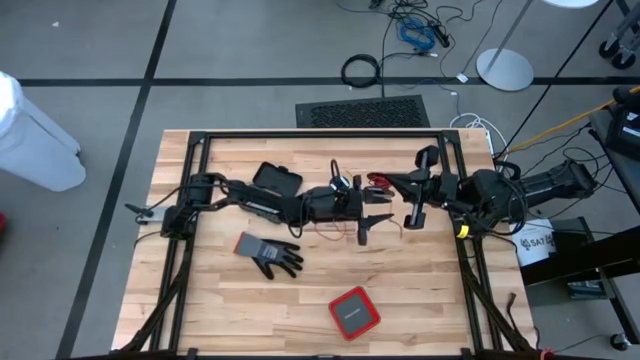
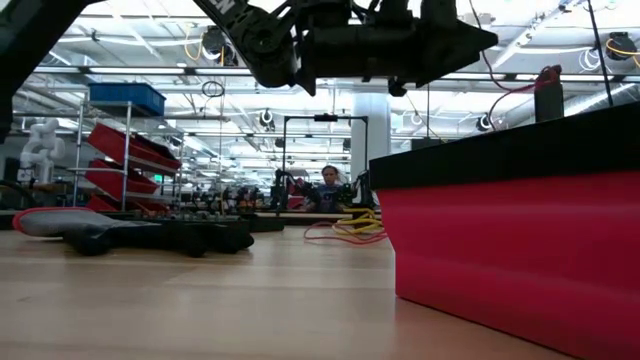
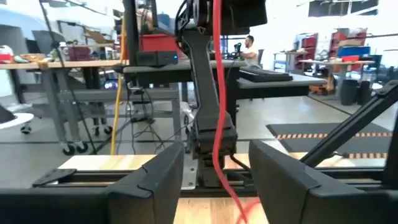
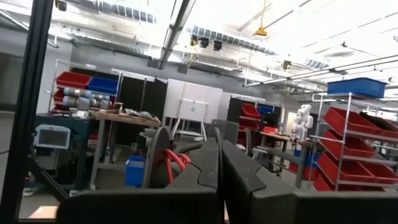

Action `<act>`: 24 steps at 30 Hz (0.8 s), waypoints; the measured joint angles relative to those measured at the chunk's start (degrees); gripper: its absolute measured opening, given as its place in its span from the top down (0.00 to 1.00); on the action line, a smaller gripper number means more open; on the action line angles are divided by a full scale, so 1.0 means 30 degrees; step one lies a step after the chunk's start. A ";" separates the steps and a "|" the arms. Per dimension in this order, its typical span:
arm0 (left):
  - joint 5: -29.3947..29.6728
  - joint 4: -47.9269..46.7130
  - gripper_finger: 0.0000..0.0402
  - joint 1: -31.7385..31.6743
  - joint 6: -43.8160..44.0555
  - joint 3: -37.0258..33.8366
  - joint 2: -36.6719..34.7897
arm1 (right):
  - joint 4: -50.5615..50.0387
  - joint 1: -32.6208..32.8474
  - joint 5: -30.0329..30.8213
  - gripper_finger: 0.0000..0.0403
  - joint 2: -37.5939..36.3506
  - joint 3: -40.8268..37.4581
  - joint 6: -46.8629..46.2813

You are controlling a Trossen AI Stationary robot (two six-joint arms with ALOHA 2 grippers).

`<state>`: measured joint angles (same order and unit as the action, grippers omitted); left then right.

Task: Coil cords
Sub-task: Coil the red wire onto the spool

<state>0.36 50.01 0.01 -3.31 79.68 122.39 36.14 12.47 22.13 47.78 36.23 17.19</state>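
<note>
Red cord (image 3: 217, 93) hangs between the left end effector's (image 3: 211, 180) spread fingers, seemingly unpinched; beside it, the right end effector (image 1: 414, 213) is pressed together.

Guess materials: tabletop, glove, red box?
Tabletop: wood, looks like butcher-block planks, pale matte finish, visible strips and grain. Glove: knit fabric, grey cuff with dark, probably rubber-coated palm and fingers; it lies limp. Red box: likely moulded plastic, smooth red rim around a dark top; in the low view its wall shows an even, slightly glossy red.

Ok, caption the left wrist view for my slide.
Red cord hangs between the left hand's parted fingers.
</note>
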 joint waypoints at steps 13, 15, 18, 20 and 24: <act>0.1821 -0.2072 0.83 -0.0379 -0.0356 0.0000 0.0000 | 0.0091 0.0000 0.0000 1.00 0.0163 0.0000 0.0000; 0.1800 -0.2720 0.95 -0.0581 -0.0377 0.0000 0.0000 | -0.0225 0.0007 0.0004 1.00 0.0155 0.0000 -0.0100; 0.1793 -0.3538 0.98 -0.0879 -0.0395 0.0000 -0.0085 | -0.1373 0.0007 0.0186 1.00 0.0111 0.0000 -0.0472; 0.1808 -0.4355 0.99 -0.1059 -0.0580 -0.0007 -0.0354 | -0.2224 0.0007 0.0781 1.00 0.0040 0.0000 -0.0572; 0.2061 -0.6908 0.99 -0.1388 -0.1220 0.0000 -0.1159 | -0.3933 0.0009 0.2032 1.00 -0.0509 0.0000 -0.0683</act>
<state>6.54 29.28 -4.16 -6.98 79.68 118.91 24.34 12.50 28.22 46.26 36.23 15.14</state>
